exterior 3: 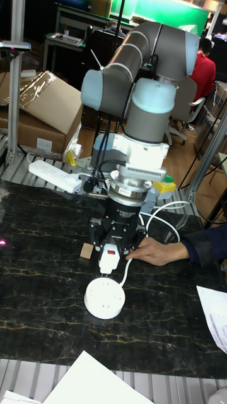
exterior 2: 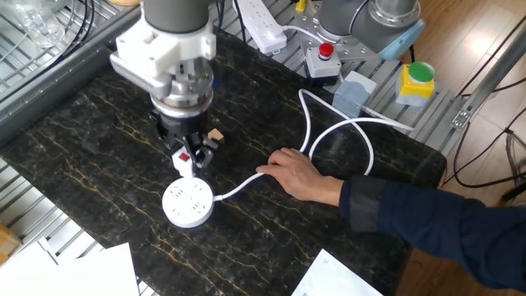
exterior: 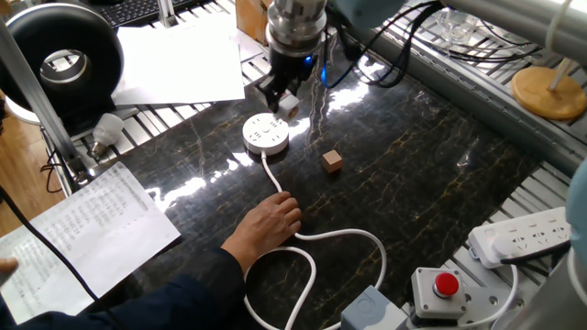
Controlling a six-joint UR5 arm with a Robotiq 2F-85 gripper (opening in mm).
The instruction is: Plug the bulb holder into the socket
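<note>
The table (exterior: 440, 156) top is dark marble-look stone with gold veining — polished, throwing glare. The socket (exterior 2: 188, 203) and its cord (exterior: 353, 238) look like smooth white plastic, as does the bulb holder (exterior 3: 109, 259) with its red switch. A small cube (exterior: 332, 161) looks like raw wood — matt. Printed paper sheets (exterior: 92, 229) lie flat and dull.

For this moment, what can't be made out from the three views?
- Fingertips of the gripper: dark, merged with the holder.
- Cord end: cut by the bottom edge.
</note>
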